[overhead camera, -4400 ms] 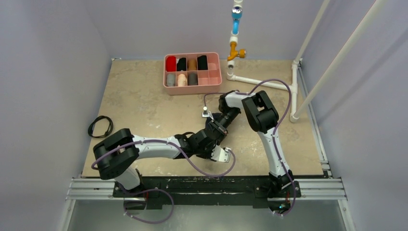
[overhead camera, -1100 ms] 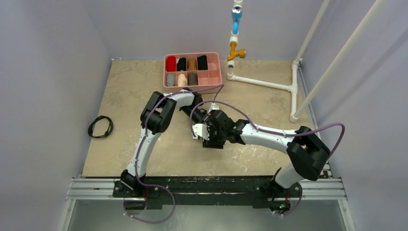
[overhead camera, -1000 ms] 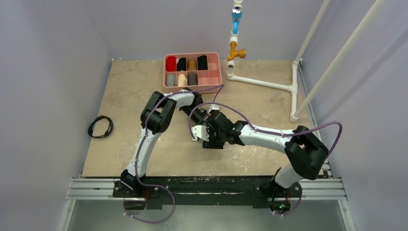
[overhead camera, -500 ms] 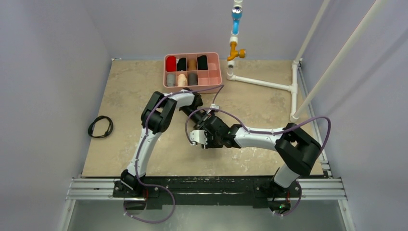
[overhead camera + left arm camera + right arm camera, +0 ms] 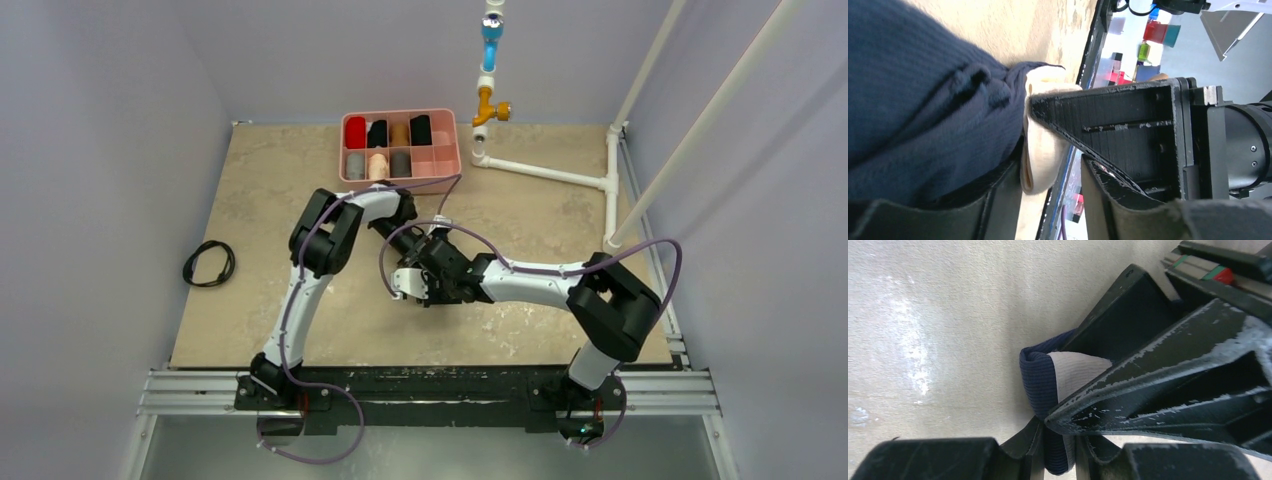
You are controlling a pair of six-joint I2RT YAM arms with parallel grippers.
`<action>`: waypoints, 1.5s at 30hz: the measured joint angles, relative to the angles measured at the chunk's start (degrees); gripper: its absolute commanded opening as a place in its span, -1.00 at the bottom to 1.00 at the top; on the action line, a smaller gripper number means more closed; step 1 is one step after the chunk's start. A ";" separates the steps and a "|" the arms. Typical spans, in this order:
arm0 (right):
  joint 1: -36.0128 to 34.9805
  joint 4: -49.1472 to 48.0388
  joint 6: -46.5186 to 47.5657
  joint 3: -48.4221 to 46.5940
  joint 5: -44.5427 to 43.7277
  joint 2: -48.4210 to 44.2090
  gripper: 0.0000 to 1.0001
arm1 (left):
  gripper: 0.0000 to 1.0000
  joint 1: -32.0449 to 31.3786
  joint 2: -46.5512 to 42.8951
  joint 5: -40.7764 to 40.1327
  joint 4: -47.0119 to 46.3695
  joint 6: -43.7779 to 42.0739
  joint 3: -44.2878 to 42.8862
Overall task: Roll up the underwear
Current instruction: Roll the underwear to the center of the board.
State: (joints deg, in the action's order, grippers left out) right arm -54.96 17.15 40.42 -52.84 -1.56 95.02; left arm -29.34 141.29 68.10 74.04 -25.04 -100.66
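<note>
The underwear (image 5: 923, 100) is a navy ribbed bundle with a cream band (image 5: 1045, 130) filling the left of the left wrist view. My left gripper (image 5: 1050, 172) is open, with a gap between its fingers; the cream band rests against one finger. In the right wrist view a navy fold of the underwear (image 5: 1038, 375) with its pale band (image 5: 1075, 372) is pinched in my right gripper (image 5: 1058, 440), which is shut on it. A left finger (image 5: 1173, 375) crosses just above. From the top, both grippers (image 5: 420, 272) meet mid-table and hide the garment.
A pink divided tray (image 5: 447, 170) holding several fabric rolls stands at the back centre. A white pipe frame (image 5: 545, 172) lies at the back right. A coiled black cable (image 5: 208, 263) sits at the left. The table's front rail (image 5: 430, 392) runs beneath the arm bases.
My right gripper moved a little and closed onto the fabric. My left gripper's jaws came apart. Several seconds ago both arms worked nearer the front edge.
</note>
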 measured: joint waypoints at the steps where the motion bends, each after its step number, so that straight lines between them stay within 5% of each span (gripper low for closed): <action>1: 0.04 0.68 -0.31 -0.48 0.24 0.22 -1.00 | -0.01 0.15 -0.70 -0.46 0.26 0.02 0.50; 27: -0.15 12.50 -4.04 -7.85 15.32 4.15 -1.00 | 0.06 9.86 -10.67 -13.51 -0.28 -0.11 3.37; 45: 0.74 32.70 -3.10 -29.66 31.91 22.18 -1.00 | 0.04 27.69 -31.89 -26.49 -6.34 -1.53 21.62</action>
State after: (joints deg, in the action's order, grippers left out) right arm -54.22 49.84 37.32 -82.50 30.35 117.21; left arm -1.65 109.40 41.60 67.70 -26.57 -79.05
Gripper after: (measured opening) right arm 0.194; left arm 0.524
